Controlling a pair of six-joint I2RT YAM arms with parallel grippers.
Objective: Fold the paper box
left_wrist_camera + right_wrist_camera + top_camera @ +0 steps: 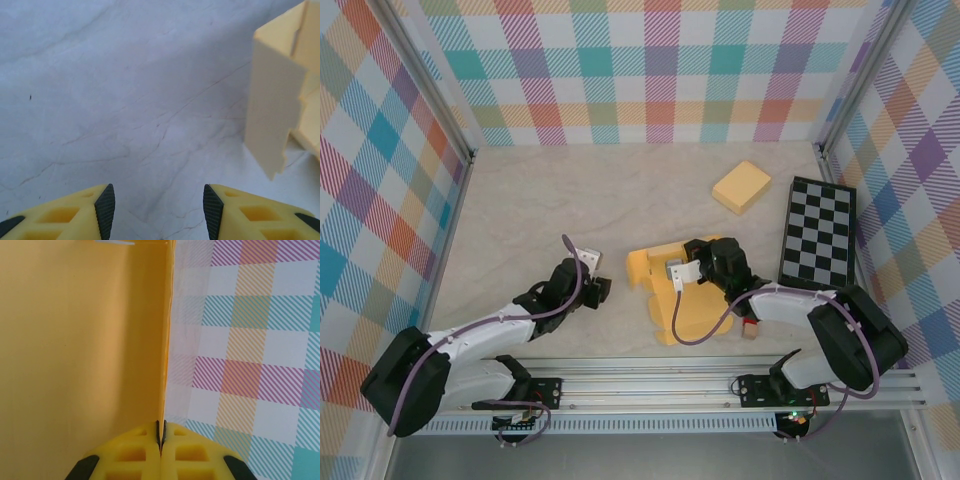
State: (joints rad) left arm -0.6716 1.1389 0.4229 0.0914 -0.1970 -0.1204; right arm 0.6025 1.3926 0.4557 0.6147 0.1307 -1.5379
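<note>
The yellow paper box lies partly folded on the table's near middle, with one panel standing up. My right gripper is over the box and shut on the thin edge of that upright panel; in the right wrist view the pads of this gripper pinch the sheet's edge. My left gripper moves low above the table just left of the box, open with nothing between its fingers. In the left wrist view that gripper faces bare table, and a raised flap of the box stands ahead to the right.
A finished yellow box sits at the back right. A black-and-white checkerboard lies along the right wall. A small red and white object is beside the right arm. Plaid walls enclose the table.
</note>
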